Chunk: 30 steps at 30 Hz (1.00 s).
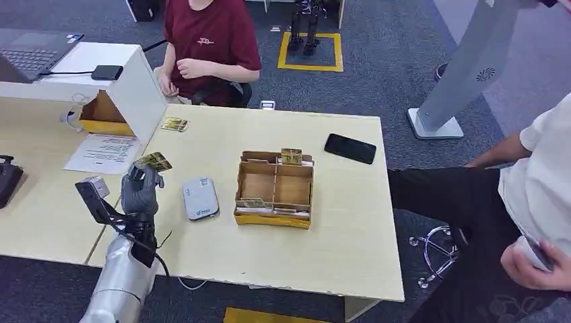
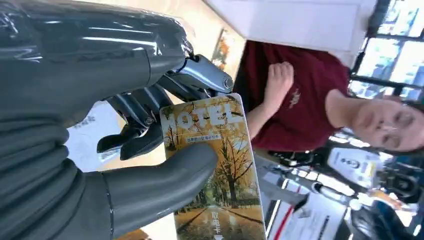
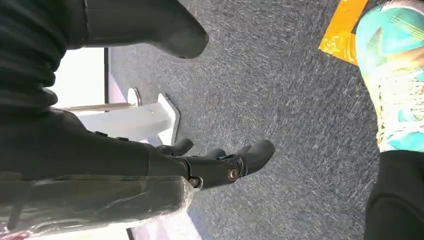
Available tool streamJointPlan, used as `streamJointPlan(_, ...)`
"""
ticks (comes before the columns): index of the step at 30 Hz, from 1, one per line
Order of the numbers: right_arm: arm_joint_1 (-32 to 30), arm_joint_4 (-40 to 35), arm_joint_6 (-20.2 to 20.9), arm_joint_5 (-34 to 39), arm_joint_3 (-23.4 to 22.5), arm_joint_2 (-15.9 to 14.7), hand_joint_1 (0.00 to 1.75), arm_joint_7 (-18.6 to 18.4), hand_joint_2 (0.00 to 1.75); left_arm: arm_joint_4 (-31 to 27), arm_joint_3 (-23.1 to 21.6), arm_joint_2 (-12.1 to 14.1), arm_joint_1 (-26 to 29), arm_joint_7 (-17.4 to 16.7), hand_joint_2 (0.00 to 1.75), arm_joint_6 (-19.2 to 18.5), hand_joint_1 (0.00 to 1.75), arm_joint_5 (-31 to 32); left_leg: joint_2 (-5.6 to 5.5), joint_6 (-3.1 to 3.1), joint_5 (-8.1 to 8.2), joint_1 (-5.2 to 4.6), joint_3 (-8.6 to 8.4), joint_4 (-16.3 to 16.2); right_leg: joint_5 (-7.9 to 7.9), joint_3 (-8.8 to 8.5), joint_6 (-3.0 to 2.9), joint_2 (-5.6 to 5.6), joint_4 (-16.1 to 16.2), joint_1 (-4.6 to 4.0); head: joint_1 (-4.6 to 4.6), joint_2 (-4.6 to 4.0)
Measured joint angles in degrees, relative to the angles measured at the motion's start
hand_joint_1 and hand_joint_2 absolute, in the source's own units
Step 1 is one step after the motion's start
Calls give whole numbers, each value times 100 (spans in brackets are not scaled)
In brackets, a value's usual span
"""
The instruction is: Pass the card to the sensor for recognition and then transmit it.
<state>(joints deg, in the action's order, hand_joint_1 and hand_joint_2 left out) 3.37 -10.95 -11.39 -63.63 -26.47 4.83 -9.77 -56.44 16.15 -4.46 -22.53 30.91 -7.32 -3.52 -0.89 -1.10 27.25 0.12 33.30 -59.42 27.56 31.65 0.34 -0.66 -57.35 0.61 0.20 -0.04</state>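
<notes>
likely an office: grey carpet (image 1: 397, 81), pale desks (image 1: 222, 249), a laptop (image 1: 30, 52), a white partition (image 1: 138, 91).

A black phone (image 1: 349, 148) lies on the worktop (image 1: 350, 229) beside a compartmented cardboard box (image 1: 275, 189); a person in a maroon shirt (image 1: 212, 37) sits behind.

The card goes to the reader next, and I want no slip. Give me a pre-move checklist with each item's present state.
1. Yellow autumn-print hotel card held in the left robot hand, thumb across its face: ok.
2. Card clear of the table, raised above it: ok.
3. Flat white rounded card reader lies on the pale wooden table, nothing on it: ok.
4. Path from card to reader free; the brown cardboard compartment box stands beyond the reader: ok.
5. Right robot hand hangs over the carpet, empty: ok.
6. Which card face will meet the reader: cannot tell.
</notes>
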Motion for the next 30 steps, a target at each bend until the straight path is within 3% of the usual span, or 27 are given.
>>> streamJointPlan(4, 3, 0, 7, -66, -33, 20, 0, 0, 175, -251, 4, -35, 1, 315, 175, 619, 175, 512, -1, 0, 0, 0, 0, 0, 0, 0, 0, 0, 0, 1, 0, 0)
streamJointPlan(9, 23, 0, 24, -188, -68, 42, 0, 24, 175, -413, -64, -52, -6, 603, 175, 2032, 175, 1881, 0, 0, 0, -1, 0, -1, 0, 2, 0, 0, 0, 2, 0, 0)
streamJointPlan(14, 46, 0, 70, -332, -70, 42, 0, 68, 175, -386, -411, 22, -76, 647, 175, 3861, 175, 3748, 2, 0, 0, -1, 1, -1, -1, 2, 0, -1, 0, 2, 0, 0)
streamJointPlan(16, 52, 0, 76, -415, -70, 42, 0, 87, 175, -354, -470, 59, -112, 513, 175, 4558, 175, 5535, 1, 0, 0, -1, 1, -1, -1, 1, 1, -1, 0, 2, 0, 0)
streamJointPlan(19, 62, 0, 74, -489, -70, 42, 0, 118, 175, -395, -170, -6, -171, 719, 175, 4686, 175, 7497, 0, 0, 0, -1, 1, -1, -1, 1, 1, 0, 0, 2, -2, 0)
streamJointPlan(21, 62, 0, 68, -542, -72, 42, 0, 118, 175, -530, 91, -115, -171, 830, 175, 4697, 175, 8005, 5, 0, 0, -1, 1, -1, -1, 3, 0, -5, 0, 2, -2, 0)
streamJointPlan(30, 65, 0, 64, -601, -79, 42, 0, 85, 175, -1023, 474, -332, -167, 870, 175, 4705, 175, 8570, -2, 0, 0, -1, 4, -1, -1, 4, 1, 0, 0, 2, -2, 0)
